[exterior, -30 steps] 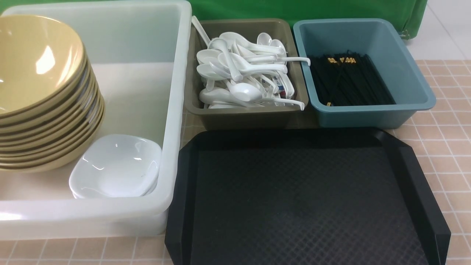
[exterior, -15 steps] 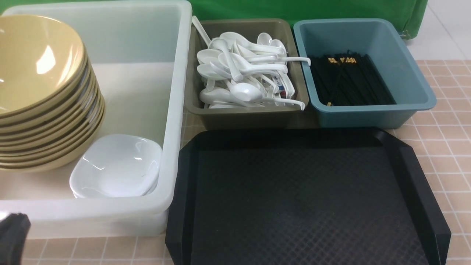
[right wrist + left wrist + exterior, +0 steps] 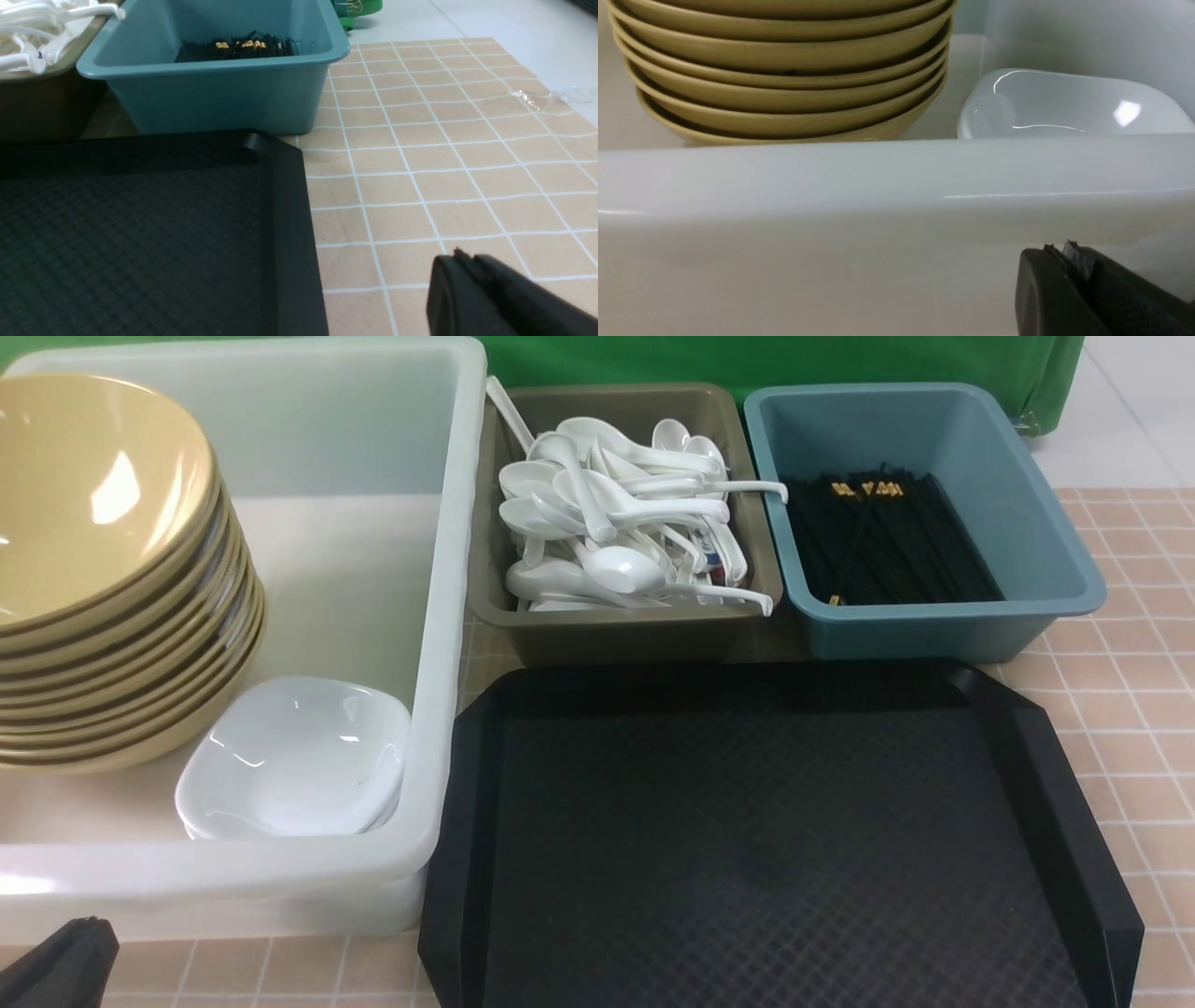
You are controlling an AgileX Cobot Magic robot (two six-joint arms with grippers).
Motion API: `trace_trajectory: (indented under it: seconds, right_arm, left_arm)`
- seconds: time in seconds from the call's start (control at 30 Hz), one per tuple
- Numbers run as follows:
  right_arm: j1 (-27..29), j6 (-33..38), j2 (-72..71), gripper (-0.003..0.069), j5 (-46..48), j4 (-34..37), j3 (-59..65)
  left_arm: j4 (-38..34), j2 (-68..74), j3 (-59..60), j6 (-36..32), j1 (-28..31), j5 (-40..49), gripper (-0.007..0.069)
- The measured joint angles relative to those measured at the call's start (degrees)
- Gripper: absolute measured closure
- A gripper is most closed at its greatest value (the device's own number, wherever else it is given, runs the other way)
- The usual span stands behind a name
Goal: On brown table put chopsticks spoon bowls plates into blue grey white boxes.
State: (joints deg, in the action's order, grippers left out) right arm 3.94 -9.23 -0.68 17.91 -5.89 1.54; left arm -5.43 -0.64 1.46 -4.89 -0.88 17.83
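White box (image 3: 431, 616) at tiled desk's (image 3: 1144, 681) left edge: yellow bowls (image 3: 121, 579) stacked w/ white plates (image 3: 294, 761) beside. Grey box (image 3: 625, 639), far edge, holds spoons (image 3: 616, 513), some handles over its rim; chopsticks (image 3: 887, 537) in blue box (image 3: 934, 635), far right. Black tray (image 3: 766, 840) in front of both. L gripper (image 3: 1064, 249) tips together, near white box; R gripper (image 3: 469, 256) tips together, over desk.

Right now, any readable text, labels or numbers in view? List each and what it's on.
No text can be read for certain.
Gold marks on the black chopsticks: too small to read.
Small blue and red patch among the white spoons: may be print, too small and partly covered.
White box, grey box, blue box, black tray: no lettering seen.
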Motion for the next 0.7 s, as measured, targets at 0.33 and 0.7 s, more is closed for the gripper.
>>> trace_trajectory:
  seconds: [0.33,0.7]
  right_arm:
    - [0.0,0.0,0.0,0.058,0.0,0.0,0.0]
    - [0.0,0.0,0.0,0.058,0.0,0.0,0.0]
  left_arm:
    - [0.0,0.0,0.0,0.0,0.0,0.0,0.0623]
    - [1.4,0.0,0.0,0.0,0.0,0.0,0.0623]
